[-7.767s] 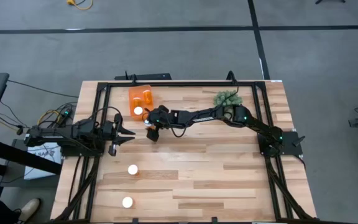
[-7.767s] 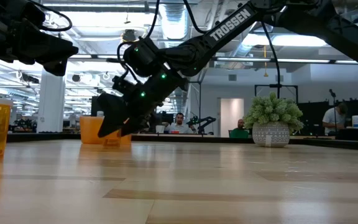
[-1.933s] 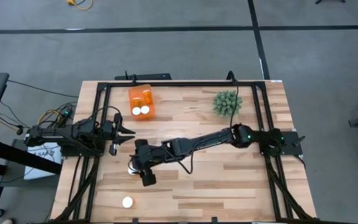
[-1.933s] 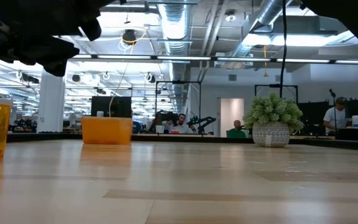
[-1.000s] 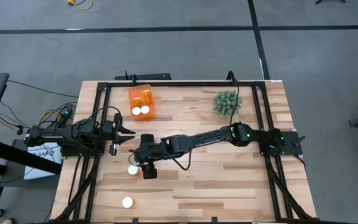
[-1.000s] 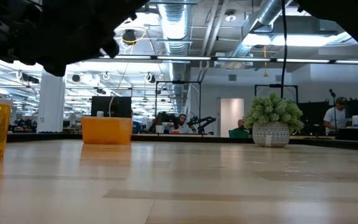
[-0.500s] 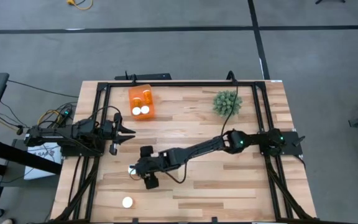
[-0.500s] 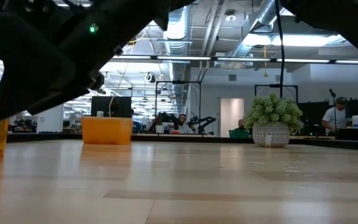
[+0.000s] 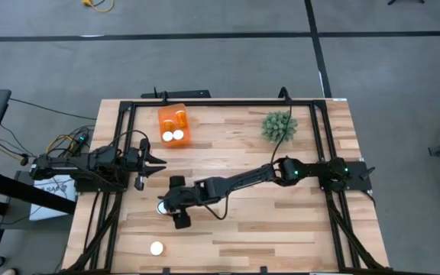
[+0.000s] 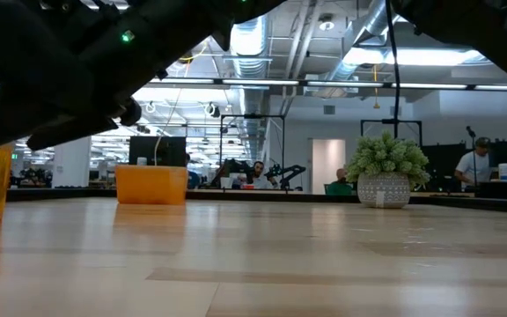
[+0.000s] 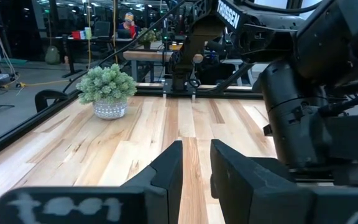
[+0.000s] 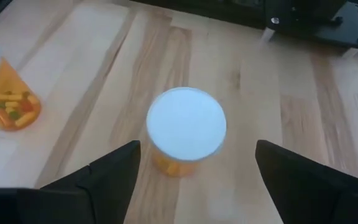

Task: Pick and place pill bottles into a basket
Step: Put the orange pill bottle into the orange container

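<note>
While your right gripper [image 12: 194,171] is hanging just above the table [image 9: 281,221], its 2 fingers [image 12: 107,177] are standing spread wide, 1 on each side of an upright pill bottle [image 12: 186,129], and they are not touching it. You are seeing this bottle from above in the right wrist view: a white cap over an orange body. In the high view the gripper [image 9: 172,208] is sitting at the left middle of the table and is covering most of that bottle.

A second pill bottle [image 9: 156,248] is standing alone near the front left corner, well apart from the gripper. The same wrist view is showing it at the edge [image 12: 2,96], with coloured pills inside.

The basket [image 9: 173,125] is resting near the far left corner, with 2 white caps [image 9: 173,136] showing in it, and the open wood between it and the gripper is carrying nothing.

The green plant [image 9: 279,125] is standing far to the right, away from the arm's line. Your left gripper [image 9: 153,162] is waiting at the left edge, its fingers [image 11: 166,171] nearly pressed together on nothing, just beside the right arm's wrist.

In the low view the dark arm [image 10: 69,70] is blocking the upper left of the picture.
</note>
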Action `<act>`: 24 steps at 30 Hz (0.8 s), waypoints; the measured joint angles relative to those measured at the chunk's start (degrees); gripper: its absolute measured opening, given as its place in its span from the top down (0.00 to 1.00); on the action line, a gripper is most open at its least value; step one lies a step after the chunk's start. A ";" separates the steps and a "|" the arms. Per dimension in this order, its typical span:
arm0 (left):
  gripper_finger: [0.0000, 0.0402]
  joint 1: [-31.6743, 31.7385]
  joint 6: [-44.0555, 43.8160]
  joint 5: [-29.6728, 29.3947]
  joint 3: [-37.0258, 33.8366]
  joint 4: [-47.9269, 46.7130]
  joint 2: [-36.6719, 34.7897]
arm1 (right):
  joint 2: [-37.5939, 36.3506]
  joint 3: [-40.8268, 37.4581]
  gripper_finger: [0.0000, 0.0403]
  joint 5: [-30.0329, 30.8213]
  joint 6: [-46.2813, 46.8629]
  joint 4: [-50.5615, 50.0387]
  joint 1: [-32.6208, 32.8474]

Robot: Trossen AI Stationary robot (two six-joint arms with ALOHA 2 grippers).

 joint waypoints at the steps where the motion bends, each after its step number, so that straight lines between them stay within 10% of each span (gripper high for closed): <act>1: 0.82 0.00 0.00 0.00 0.00 0.00 0.00 | 0.00 0.00 0.23 -0.02 0.02 0.05 0.02; 24: 0.82 0.00 0.00 -0.09 0.00 0.04 0.00 | 0.31 0.00 0.23 -5.03 1.09 2.15 0.02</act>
